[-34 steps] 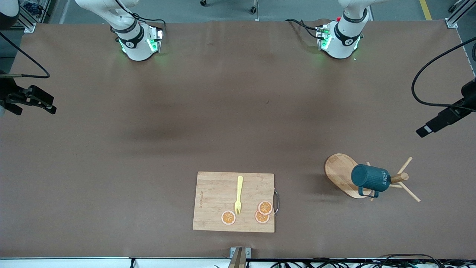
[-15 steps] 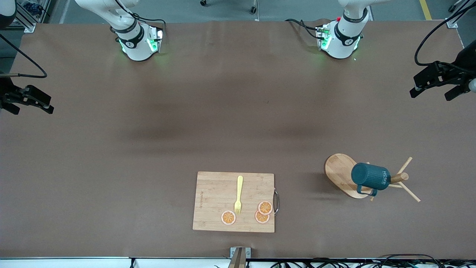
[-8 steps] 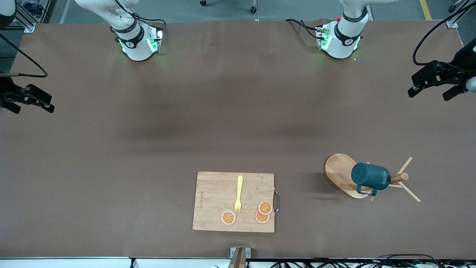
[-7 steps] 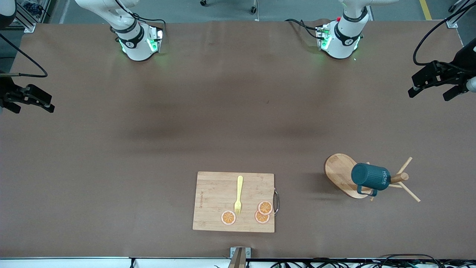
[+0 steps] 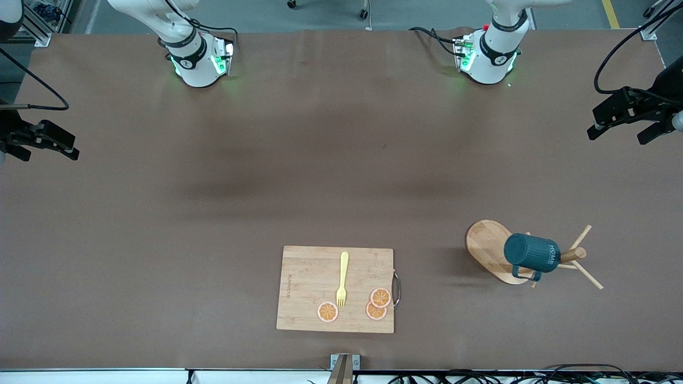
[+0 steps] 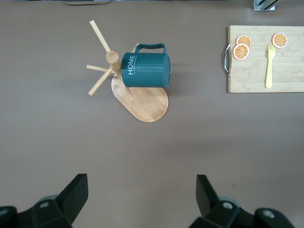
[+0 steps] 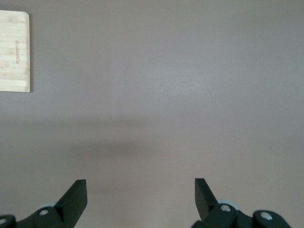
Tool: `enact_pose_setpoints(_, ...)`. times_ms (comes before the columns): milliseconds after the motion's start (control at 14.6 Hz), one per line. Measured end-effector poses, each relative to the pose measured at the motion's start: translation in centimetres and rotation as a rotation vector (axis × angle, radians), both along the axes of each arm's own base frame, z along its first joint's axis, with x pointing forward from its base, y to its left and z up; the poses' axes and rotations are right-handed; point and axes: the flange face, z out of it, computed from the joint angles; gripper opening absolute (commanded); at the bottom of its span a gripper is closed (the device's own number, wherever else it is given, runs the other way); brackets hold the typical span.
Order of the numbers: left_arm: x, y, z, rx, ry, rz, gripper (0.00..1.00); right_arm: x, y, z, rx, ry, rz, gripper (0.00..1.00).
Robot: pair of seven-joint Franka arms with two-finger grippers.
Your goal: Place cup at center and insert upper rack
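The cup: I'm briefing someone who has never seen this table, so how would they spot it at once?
Start at the wooden cutting board near the front camera, then look toward the left arm's end of the table for the wooden mug tree. The cup hangs sideways on its post. It is the only dark teal thing, ribbed, with white HOME lettering and a small handle.

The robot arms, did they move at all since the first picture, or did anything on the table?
The left gripper moved: it rose toward the robots' bases at its end of the table and turned. It holds nothing, jaws open. The right gripper barely shifted and waits open at its end. The cup stayed hanging on the mug tree, and the cutting board, fork and orange slices stayed put.
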Motion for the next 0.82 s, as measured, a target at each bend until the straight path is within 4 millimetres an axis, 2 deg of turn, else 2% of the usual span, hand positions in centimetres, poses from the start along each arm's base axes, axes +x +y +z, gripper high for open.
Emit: enact_pose_setpoints(821, 0.8, 0.1, -1.0, 0.038, -0.002, -0.002, 1.00, -0.1, 0.0, -0.1, 0.000, 0.006, -0.001, 1.00)
